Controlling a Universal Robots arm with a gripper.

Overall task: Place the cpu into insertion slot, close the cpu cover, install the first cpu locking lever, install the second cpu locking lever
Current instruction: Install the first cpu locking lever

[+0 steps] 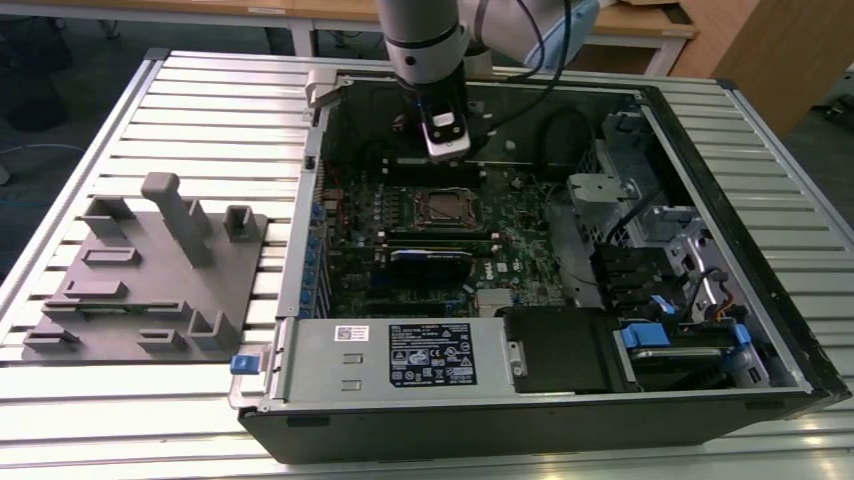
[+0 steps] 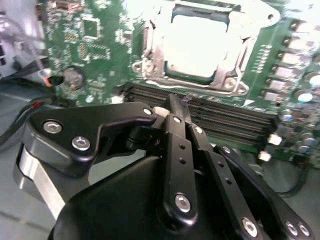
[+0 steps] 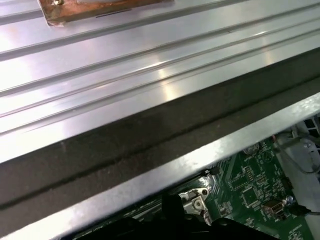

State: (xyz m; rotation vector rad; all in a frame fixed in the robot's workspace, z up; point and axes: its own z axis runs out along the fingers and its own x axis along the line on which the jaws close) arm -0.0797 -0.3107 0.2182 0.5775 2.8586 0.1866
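Observation:
The cpu (image 2: 200, 45) lies flat in the insertion slot (image 1: 447, 207) on the green board, its pale silver top showing in the second wrist view. The cpu cover (image 2: 152, 55) is down around it as a silver frame. I can make out the locking levers. My gripper (image 2: 173, 102) hangs over the long black memory slots (image 2: 225, 117) beside the socket, apart from the cover. Its black fingers (image 2: 175, 130) meet at the tip, shut with nothing between them. In the exterior view the gripper (image 1: 449, 148) is just behind the socket, toward the case's back wall.
The open computer case (image 1: 747, 330) lies on a slatted metal table (image 1: 200, 100). A power supply (image 1: 400, 355) fills its near side and drive bays (image 1: 681, 340) stand at the exterior view's right. A grey fixture block (image 1: 147, 270) sits on the table at the exterior view's left.

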